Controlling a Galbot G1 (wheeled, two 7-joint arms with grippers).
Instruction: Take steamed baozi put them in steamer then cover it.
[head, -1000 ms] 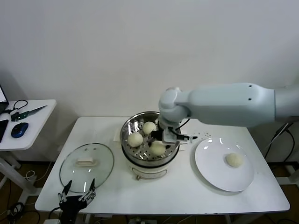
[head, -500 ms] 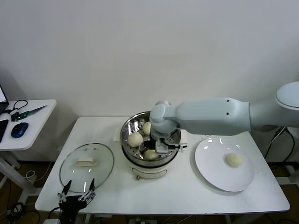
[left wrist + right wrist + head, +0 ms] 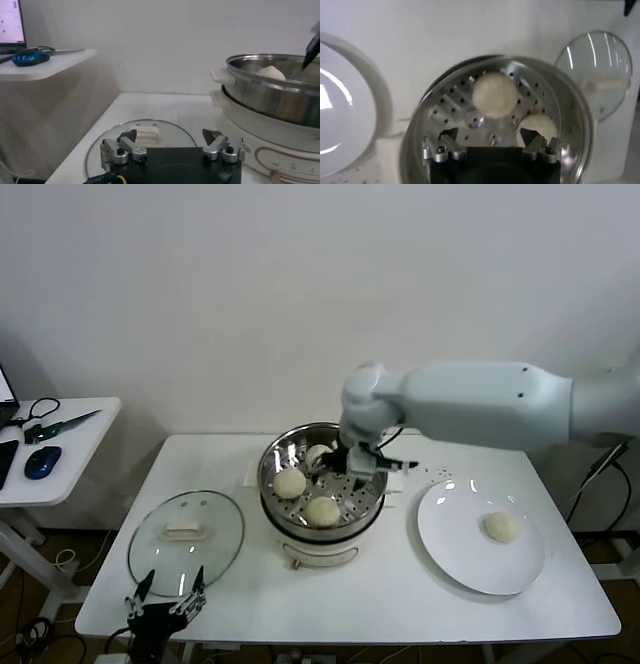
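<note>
While the right hand (image 3: 362, 461) hangs over the steamer (image 3: 320, 496) at the centre of the head view, its fingers stand spread and hold nothing. In the right wrist view the two fingertips (image 3: 449, 136) sit well apart above the perforated tray. Three baozi lie in the steamer: one at the left of the tray (image 3: 290, 483), one at the front (image 3: 323, 511), and one at the back (image 3: 318, 454), partly hidden by the hand, so I cannot tell whether the hand touches it. The fourth baozi (image 3: 502, 527) rests on the white plate (image 3: 450, 544) at the right of the desk (image 3: 400, 604), well apart from the steamer.

The cover (image 3: 186, 542) lies flat on the desk at the lower left of the frame, just beside the steamer, its cream handle (image 3: 187, 532) facing up. The left hand (image 3: 165, 602) sits at the near edge of the desk, at the bottom left of the frame, just below the cover; its fingers (image 3: 120, 150) are spread apart and empty.

A side desk (image 3: 60, 446) at the far left carries a blue mouse (image 3: 42, 463).
</note>
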